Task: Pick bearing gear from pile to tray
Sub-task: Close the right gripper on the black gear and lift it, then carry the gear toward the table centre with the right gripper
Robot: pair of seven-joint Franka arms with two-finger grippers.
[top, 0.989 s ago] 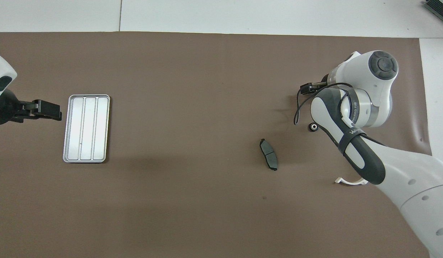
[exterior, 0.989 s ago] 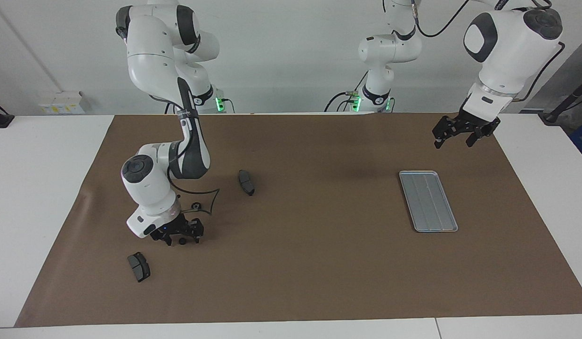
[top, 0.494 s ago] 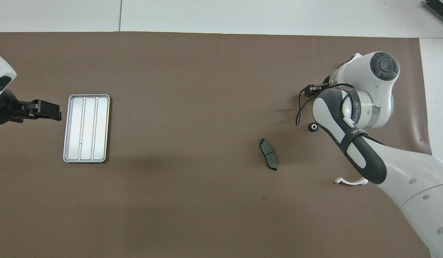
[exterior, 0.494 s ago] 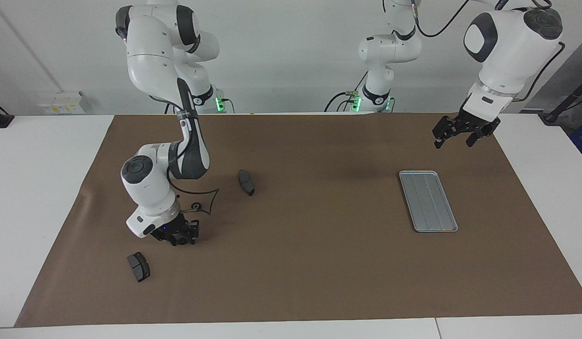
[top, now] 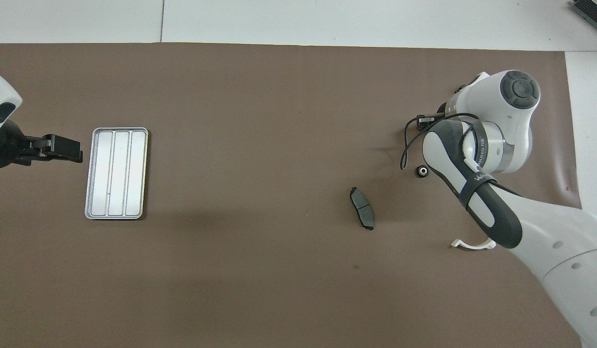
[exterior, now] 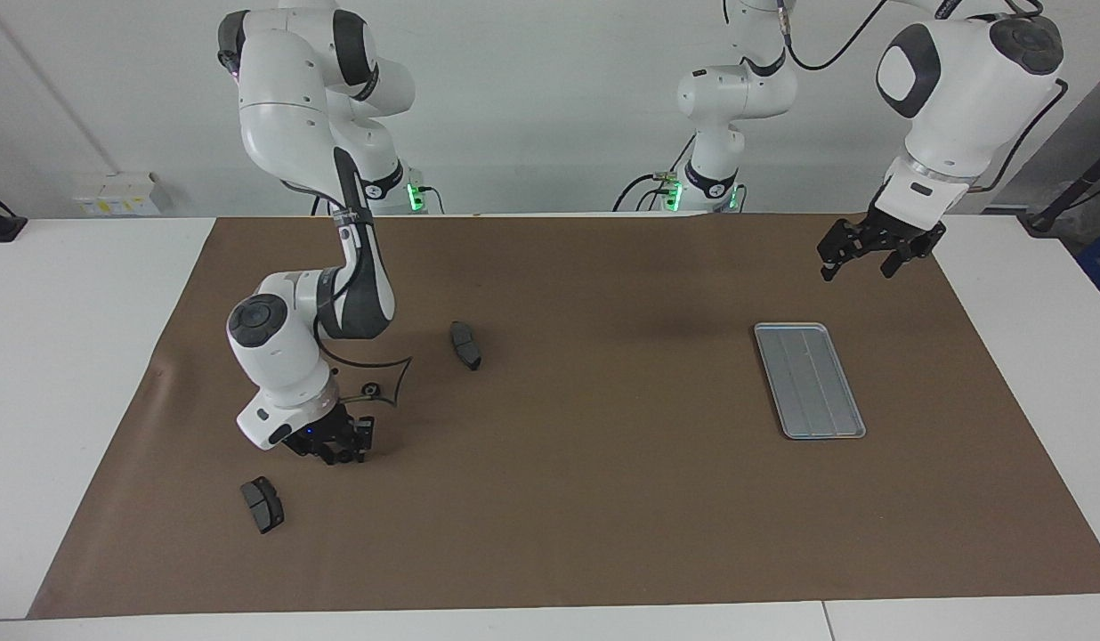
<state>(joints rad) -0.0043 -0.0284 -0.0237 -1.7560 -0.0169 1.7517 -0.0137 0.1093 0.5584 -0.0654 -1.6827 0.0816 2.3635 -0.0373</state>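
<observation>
- Right gripper [exterior: 339, 452] works low over the brown mat [exterior: 603, 534] near the right arm's end edge of the table, fingers drawn narrow. Whether a gear sits between them cannot be told.
- One loose bearing gear [exterior: 369, 389] lies on the mat just beside that gripper, on the robots' side. A brake pad [exterior: 262, 504] lies toward the corner at the right arm's end, and another pad [exterior: 465, 344] lies toward the table's middle. A white bracket [top: 472, 244] sits beside the right forearm.
- The tray [exterior: 809, 380] lies well apart, toward the left arm's end edge, with no gear in it.
- Left gripper [exterior: 875, 254] waits with fingers spread wide, raised over the mat by the left arm's end edge.
- Risk, as judged: a tiny round part caught only at the fingertips may pop out on the lift and roll away.
- Risk: the carry to the tray spans most of the table, so a weak pinch could drop the gear short of the rim.
</observation>
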